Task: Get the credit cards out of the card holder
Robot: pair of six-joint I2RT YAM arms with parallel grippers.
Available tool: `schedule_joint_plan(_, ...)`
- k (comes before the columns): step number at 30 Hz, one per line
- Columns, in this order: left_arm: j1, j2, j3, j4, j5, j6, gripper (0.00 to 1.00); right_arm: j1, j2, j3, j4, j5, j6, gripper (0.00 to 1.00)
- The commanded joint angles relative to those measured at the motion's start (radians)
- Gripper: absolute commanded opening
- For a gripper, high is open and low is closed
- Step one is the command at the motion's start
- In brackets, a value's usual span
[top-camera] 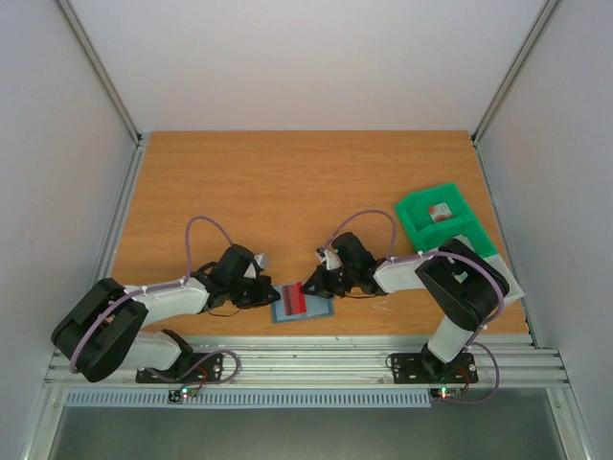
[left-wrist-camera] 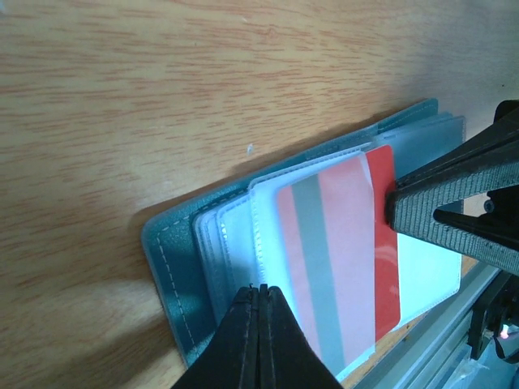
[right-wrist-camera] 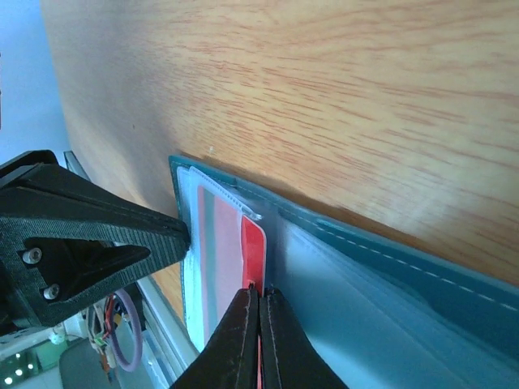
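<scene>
Credit card [right-wrist-camera: 253, 243], one, red, sits partly out of its sleeve [left-wrist-camera: 261, 219], its edge pinched in the right hand [right-wrist-camera: 259, 290]. The left hand [left-wrist-camera: 259, 290], pressed together, bears on the single open card holder [left-wrist-camera: 166, 259], near the front edge of the worktop [top-camera: 239, 182].

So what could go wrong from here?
Right gripper pinches only the red card's edge; it may slip off.
Left gripper, shut, seems to pin the holder at one point; the holder may drag or pivot with the card.
Holder lies by the table's near edge; it could slide off.
</scene>
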Motion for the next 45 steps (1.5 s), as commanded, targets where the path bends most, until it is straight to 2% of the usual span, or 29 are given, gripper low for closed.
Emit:
schedule_joint_plan(1,0.003,0.012,0.015,-0.068,-0.063,0.027,0.01,-0.039,-0.023,-0.044,0.067,-0.027,0.032,0.01)
schedule_joint_plan(10,0.003,-0.002,0.051,-0.094,-0.061,0.013,0.01,-0.086,-0.055,-0.077,0.089,-0.055,0.067,0.01)
schedule_joint_plan(18,0.003,-0.032,0.095,-0.147,-0.073,0.018,0.05,-0.089,-0.212,-0.021,-0.188,0.048,-0.068,0.01)
schedule_joint_plan(26,0.003,-0.104,0.126,-0.196,-0.077,0.001,0.22,-0.088,-0.334,0.043,-0.377,0.145,-0.222,0.01)
schedule_joint_plan(32,0.004,-0.195,0.168,-0.236,-0.046,-0.071,0.36,-0.055,-0.457,0.085,-0.476,0.276,-0.399,0.01)
schedule_joint_plan(38,0.003,-0.290,0.215,-0.271,-0.030,-0.196,0.54,-0.001,-0.580,0.093,-0.486,0.427,-0.565,0.01)
schedule_joint_plan(42,0.003,-0.334,0.238,-0.277,0.002,-0.311,0.59,0.055,-0.636,0.085,-0.456,0.494,-0.674,0.01)
schedule_joint_plan(45,0.003,-0.372,0.224,-0.229,0.023,-0.422,0.67,0.106,-0.669,0.067,-0.412,0.549,-0.741,0.01)
